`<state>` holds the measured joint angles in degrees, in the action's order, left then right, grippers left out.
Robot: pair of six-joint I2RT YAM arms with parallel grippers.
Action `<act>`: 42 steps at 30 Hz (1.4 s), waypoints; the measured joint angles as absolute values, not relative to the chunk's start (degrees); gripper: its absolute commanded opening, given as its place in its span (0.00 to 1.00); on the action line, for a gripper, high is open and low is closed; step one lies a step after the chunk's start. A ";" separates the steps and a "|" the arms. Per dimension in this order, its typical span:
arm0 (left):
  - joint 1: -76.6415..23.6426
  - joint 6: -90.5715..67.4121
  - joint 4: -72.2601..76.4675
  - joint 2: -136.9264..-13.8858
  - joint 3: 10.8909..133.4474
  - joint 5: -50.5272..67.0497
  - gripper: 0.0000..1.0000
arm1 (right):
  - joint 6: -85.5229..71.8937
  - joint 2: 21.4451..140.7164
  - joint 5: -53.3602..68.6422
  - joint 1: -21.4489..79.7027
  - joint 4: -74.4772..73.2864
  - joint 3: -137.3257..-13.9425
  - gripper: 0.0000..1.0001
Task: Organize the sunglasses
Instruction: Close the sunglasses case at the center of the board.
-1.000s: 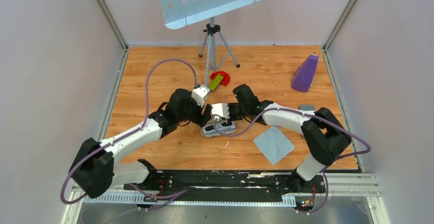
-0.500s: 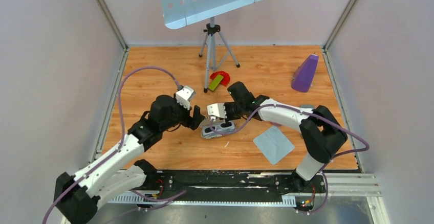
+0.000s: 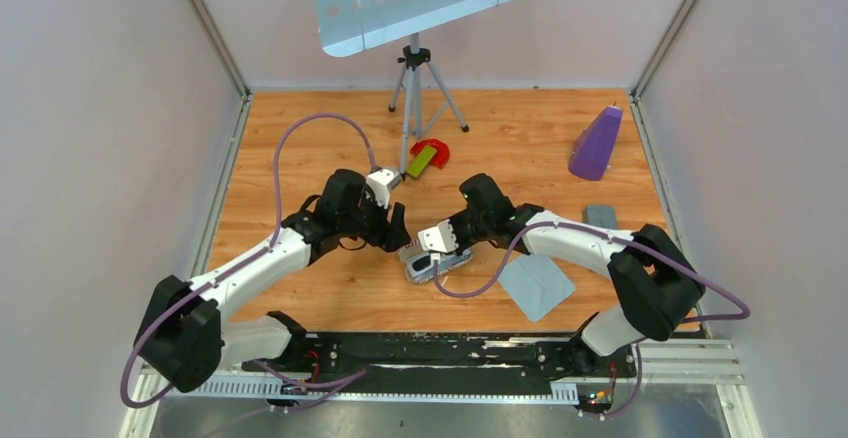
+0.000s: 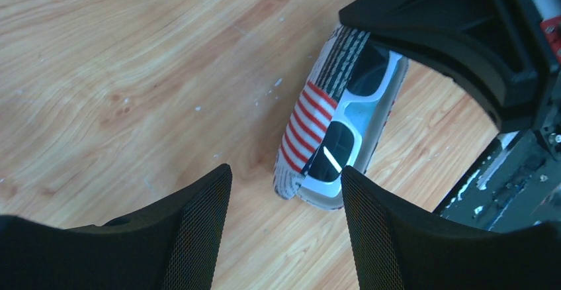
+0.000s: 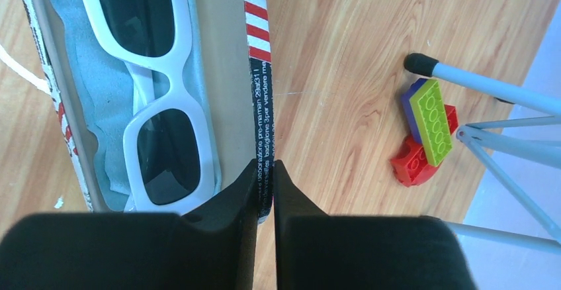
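Note:
The sunglasses (image 5: 162, 98) have a thick white frame and dark lenses. They lie on a pale blue cloth inside an open oblong case (image 3: 437, 261) with red-and-white stripes and printed text. My right gripper (image 5: 264, 171) is shut on the case's striped side wall (image 5: 259, 58), at the case in the top view (image 3: 447, 246). My left gripper (image 4: 284, 171) is open and empty, well above the table beside the case's end, to the case's left in the top view (image 3: 397, 230). The left wrist view shows the sunglasses (image 4: 344, 131) in the case (image 4: 307, 114).
A flat blue-grey cloth (image 3: 535, 283) lies right of the case. A small grey object (image 3: 600, 215) and a purple cone-shaped object (image 3: 596, 143) sit at the right. A tripod (image 3: 413, 88) stands at the back, with red and green bricks (image 3: 428, 156) by its foot.
My left arm drew back to the left, then came back toward the case. My right gripper, still holding the case, shifted it slightly right and nearer.

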<state>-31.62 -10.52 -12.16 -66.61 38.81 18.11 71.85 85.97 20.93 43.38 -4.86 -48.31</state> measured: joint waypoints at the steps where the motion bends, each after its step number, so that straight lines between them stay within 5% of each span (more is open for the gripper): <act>1: -31.62 -10.72 -11.60 -67.53 39.22 18.98 0.64 | 72.34 85.97 20.95 43.38 -4.14 -48.01 0.00; 14: -31.59 -11.20 -6.50 -77.19 40.75 25.06 0.39 | 74.87 85.97 20.97 43.51 1.80 -47.37 0.00; 25: -31.77 -11.03 -5.80 -77.69 41.19 24.49 0.39 | 75.07 85.97 20.99 44.82 4.16 -46.00 0.00; 42: -35.03 -6.98 -7.40 -76.42 42.41 19.35 0.07 | 75.11 84.86 20.95 45.06 6.63 -44.60 0.00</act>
